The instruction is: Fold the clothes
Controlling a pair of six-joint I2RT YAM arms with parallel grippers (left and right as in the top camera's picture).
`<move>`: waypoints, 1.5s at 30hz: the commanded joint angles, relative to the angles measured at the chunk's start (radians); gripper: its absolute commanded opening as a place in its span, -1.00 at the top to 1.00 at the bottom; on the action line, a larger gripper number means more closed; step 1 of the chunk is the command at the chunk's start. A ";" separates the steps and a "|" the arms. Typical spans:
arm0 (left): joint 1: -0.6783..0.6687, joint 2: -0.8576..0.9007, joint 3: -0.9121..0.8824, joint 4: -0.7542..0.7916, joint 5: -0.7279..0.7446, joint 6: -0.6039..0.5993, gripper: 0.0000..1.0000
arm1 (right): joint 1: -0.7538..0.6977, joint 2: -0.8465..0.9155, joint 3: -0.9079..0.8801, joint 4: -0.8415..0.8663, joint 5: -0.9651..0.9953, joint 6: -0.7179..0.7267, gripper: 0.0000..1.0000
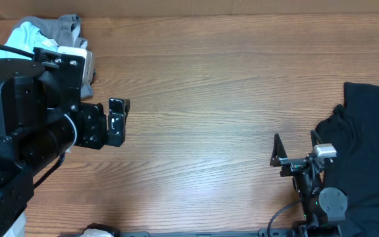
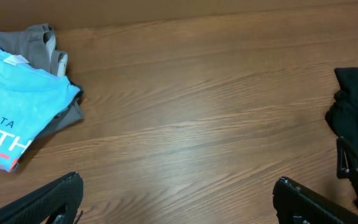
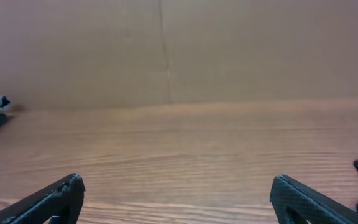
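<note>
The left gripper stood with its fingers spread wide and nothing between them, over bare wood of the table. The right gripper was likewise spread and empty, its fingers low over the wood and facing a plain brown wall. Just beside it, at the table's right edge, lay a rumpled black T-shirt. Well apart, at the far left corner near the left arm, a folded light blue T-shirt with printed lettering rested on top of a grey T-shirt.
</note>
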 commanded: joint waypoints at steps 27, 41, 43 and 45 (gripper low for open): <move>0.006 -0.037 -0.016 0.028 -0.029 0.000 -1.00 | -0.005 -0.009 -0.010 0.004 -0.006 0.006 -1.00; 0.203 -0.597 -0.926 0.931 -0.038 -0.031 -1.00 | -0.005 -0.009 -0.010 0.004 -0.006 0.006 -1.00; 0.224 -0.674 -1.044 1.009 -0.038 -0.031 -1.00 | -0.005 -0.009 -0.010 0.004 -0.006 0.006 -1.00; 0.237 -0.757 -1.160 1.087 -0.038 -0.028 -1.00 | -0.005 -0.009 -0.010 0.004 -0.006 0.006 -1.00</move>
